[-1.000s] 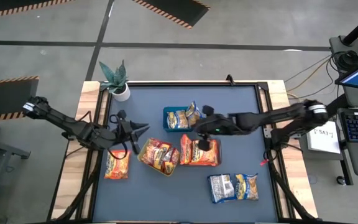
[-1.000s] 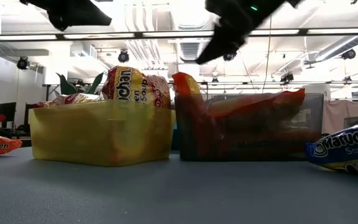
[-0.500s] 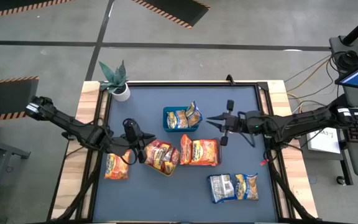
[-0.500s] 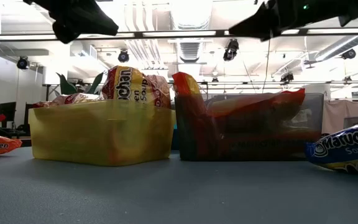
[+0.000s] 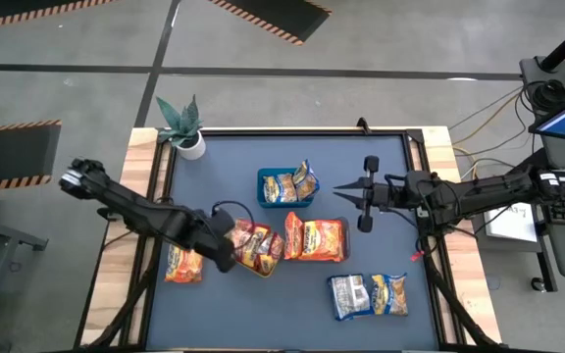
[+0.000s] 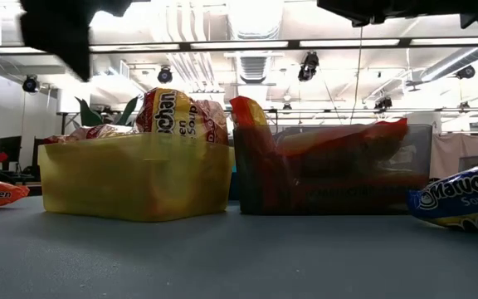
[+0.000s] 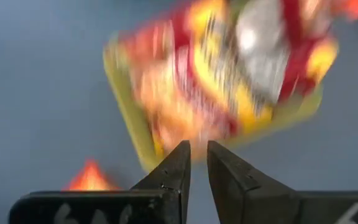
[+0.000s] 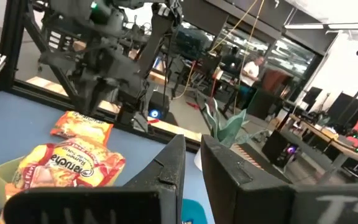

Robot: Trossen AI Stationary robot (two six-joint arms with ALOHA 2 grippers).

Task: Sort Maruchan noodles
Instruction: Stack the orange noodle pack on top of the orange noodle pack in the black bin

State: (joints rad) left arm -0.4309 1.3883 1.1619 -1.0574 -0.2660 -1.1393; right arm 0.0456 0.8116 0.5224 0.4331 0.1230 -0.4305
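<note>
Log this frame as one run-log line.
left tool: shut, empty, at yellow tray | right tool: shut, empty, raised | loose packets: orange, blue

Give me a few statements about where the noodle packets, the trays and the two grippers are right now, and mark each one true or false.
1. The left gripper is over the yellow-green tray. True.
2. The right gripper holds a noodle packet. False: its fingers are nearly closed with nothing between them, and it hangs over bare mat beside the blue tray.
3. Two blue-and-yellow packets lie loose on the mat, outside any tray. True.
4. The black tray is empty. False: it holds orange packets.
5. An orange packet lies on the mat near the left edge. True.
6. The potted plant stands in the middle of the table. False: it stands at a corner.
</note>
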